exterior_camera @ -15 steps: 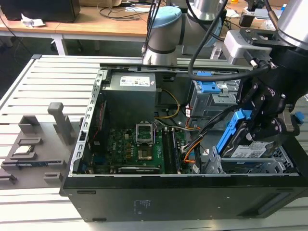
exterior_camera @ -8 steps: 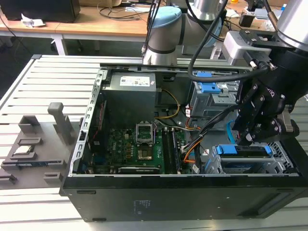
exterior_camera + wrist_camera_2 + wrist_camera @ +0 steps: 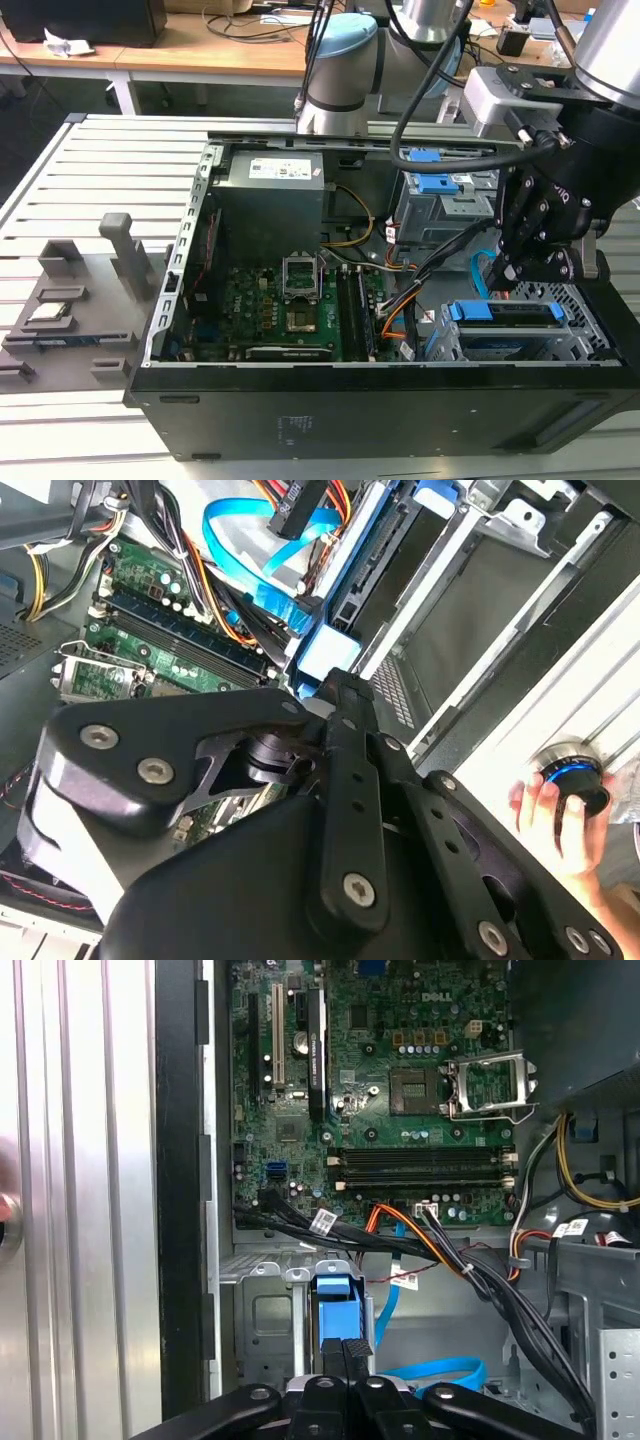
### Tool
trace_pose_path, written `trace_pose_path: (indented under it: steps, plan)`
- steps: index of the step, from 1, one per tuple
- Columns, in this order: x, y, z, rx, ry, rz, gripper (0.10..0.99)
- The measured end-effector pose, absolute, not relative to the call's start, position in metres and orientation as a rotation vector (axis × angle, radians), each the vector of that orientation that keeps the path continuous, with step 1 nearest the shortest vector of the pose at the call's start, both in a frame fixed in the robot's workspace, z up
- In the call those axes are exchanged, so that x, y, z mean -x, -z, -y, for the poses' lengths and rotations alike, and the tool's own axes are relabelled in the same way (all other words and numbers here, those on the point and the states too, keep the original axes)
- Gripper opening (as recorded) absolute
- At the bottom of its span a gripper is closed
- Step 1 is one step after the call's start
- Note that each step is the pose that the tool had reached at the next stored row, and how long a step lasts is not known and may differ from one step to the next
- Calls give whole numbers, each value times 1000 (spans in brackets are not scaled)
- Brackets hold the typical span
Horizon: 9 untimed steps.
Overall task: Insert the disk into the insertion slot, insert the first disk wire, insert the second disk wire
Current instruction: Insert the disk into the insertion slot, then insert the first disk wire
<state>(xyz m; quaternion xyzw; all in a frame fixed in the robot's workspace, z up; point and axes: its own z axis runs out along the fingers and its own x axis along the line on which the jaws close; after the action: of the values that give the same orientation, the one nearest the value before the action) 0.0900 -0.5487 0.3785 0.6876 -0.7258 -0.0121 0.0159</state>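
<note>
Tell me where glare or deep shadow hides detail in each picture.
Exterior view: the slatted table glares pale, the gripper reads as a dark mass. Second wrist view: the table washes out white. First wrist view: the table glares too, the motherboard is evenly lit.

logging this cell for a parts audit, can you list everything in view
computer case: one, black, open, on the table
table: one, silver slats
motherboard: one, green, inside the case
power supply: one, grey, beside the motherboard
disk: one, blue carrier, in the insertion slot
insertion slot: one, silver perforated cage, exterior view's right
second disk wire: one, light blue, curved, near the disk
drive cage: one, grey with blue tabs, behind the slot
fixture: one, grey, on the table, exterior view's left
knob: one, black with blue ring
person's hand: one, on the knob
arm: one, silver and pale blue
hand: one, black, shut, by the disk's carrier
</note>
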Motion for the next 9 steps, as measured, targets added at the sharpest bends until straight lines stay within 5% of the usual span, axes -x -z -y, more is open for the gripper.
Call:
trace_pose_path:
  steps: [9]
  plan:
    - [-98, -377, 549, -2138, 39, 2257, 106]
